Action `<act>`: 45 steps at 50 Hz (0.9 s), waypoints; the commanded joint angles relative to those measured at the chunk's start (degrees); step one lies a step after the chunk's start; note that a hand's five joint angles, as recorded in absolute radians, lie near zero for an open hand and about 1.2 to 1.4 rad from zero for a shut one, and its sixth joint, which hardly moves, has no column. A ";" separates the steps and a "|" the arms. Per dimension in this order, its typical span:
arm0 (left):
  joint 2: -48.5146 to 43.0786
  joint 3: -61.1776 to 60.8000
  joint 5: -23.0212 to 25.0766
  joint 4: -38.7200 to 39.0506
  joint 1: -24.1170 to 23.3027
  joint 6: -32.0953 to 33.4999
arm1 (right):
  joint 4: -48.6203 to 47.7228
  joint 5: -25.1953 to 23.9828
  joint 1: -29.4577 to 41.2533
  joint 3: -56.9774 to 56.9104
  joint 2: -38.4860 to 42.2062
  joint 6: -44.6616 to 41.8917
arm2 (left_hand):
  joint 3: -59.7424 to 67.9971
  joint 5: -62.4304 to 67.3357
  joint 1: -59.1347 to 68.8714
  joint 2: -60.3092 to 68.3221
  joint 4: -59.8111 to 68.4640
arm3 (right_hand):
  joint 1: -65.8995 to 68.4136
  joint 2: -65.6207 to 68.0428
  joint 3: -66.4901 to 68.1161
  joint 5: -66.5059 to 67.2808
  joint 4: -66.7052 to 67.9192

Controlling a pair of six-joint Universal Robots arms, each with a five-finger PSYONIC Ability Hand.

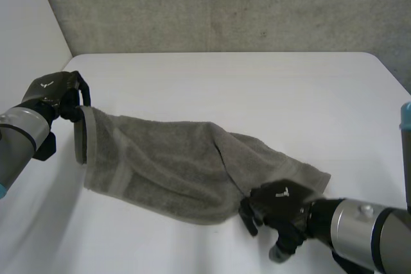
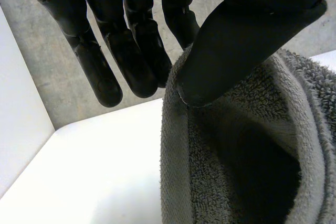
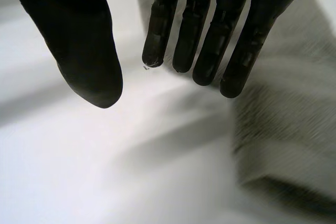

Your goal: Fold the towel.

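The white counter (image 1: 257,88) is bare from 11 through 3 o'clock, its far edge meeting a concrete wall (image 1: 225,4). The grey towel (image 1: 173,158) lies rumpled across the near half, its long axis running from 9 to 5 o'clock, with the banded 9 o'clock end raised. The left hand (image 1: 54,94) pinches that end's upper edge between thumb and fingers (image 2: 139,56). The right hand (image 1: 279,206), at the 5 o'clock end, keeps its fingers (image 3: 205,35) straight and close together with the thumb apart, holding nothing.
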 commanded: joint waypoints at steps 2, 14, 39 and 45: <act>0.10 -0.17 0.00 -0.10 -0.08 0.00 | -6.17 0.97 -1.52 2.89 5.16 -0.73 | 10.29 11.23 11.65 10.23 10.14 | -4.15 -4.00 -4.17 -4.15 -4.17; 0.18 -0.26 0.00 -0.10 -0.26 0.00 | -24.91 14.16 -7.06 -5.55 9.66 -3.28 | 10.29 11.23 11.65 10.23 10.14 | -31.09 -30.94 -31.12 -31.09 -31.11; 0.27 -1.23 0.09 0.08 -0.78 0.09 | -29.65 14.51 -7.94 -14.33 22.14 -3.54 | 10.29 11.23 11.65 10.23 10.14 | -30.77 -30.61 -30.79 -30.77 -30.79; 0.27 -1.41 0.09 0.08 -0.87 0.09 | -31.06 14.86 -8.38 -16.44 24.15 -4.33 | 10.29 11.23 11.65 10.23 10.14 | -17.16 -17.01 -17.18 -17.16 -17.18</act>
